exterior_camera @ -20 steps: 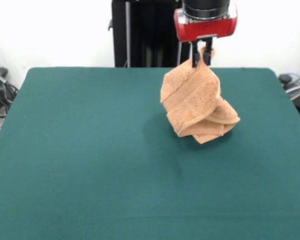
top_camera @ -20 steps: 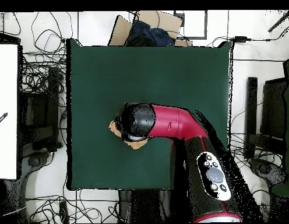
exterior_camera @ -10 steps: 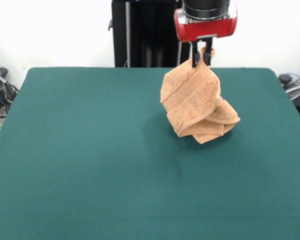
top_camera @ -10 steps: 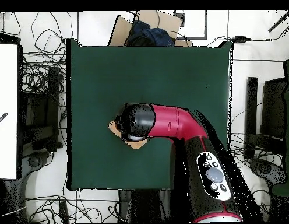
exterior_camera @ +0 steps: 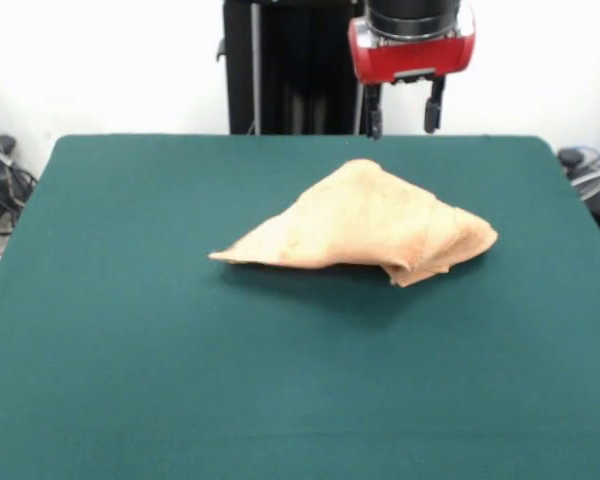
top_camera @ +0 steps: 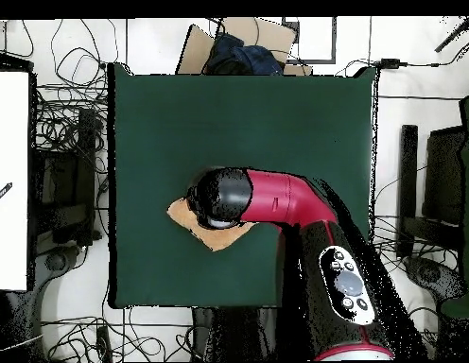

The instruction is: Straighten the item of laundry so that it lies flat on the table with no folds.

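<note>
The peach-tan towel point(exterior_camera: 365, 225) lies on the dark green table point(exterior_camera: 180, 380) right of centre, a rumpled triangular heap with a fold at its right end and a pointed corner stretched to the left. My gripper point(exterior_camera: 404, 112) hangs open and empty above the towel's far edge, fingers spread apart. In the overhead view the arm's head point(top_camera: 222, 197) hides the gripper and most of the towel point(top_camera: 216, 236), whose edges stick out to the left and below it.
The robot's black pedestal point(exterior_camera: 290, 65) stands behind the table's far edge. Cables and equipment point(top_camera: 63, 142) lie on the floor around the table. A cardboard box with dark cloth point(top_camera: 240, 47) sits past the table's far side in the overhead view.
The gripper has opened and let go of the towel. The towel dropped from its hanging bunch and now lies spread wider on the table. The arm stayed in place.
</note>
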Robot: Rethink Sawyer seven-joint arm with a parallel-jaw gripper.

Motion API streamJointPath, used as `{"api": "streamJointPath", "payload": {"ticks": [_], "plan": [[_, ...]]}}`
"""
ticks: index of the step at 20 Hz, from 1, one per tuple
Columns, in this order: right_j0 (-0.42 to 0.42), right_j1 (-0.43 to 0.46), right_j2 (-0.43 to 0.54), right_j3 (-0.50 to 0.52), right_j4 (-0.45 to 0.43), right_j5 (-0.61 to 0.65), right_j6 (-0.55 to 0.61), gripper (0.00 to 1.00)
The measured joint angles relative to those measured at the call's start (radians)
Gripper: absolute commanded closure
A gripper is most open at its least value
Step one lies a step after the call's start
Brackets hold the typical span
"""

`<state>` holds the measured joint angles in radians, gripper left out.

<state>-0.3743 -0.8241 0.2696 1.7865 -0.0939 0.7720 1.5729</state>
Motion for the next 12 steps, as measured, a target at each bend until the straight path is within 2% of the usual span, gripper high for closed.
{"api": "streamJointPath", "payload": {"ticks": [9,12], "plan": [[0.0,-0.024,0.0,0.012,0.0,-0.01,0.0,0.0],[0.002,-0.061,-0.002,0.051,0.0,-0.05,0.0,0.0]]}}
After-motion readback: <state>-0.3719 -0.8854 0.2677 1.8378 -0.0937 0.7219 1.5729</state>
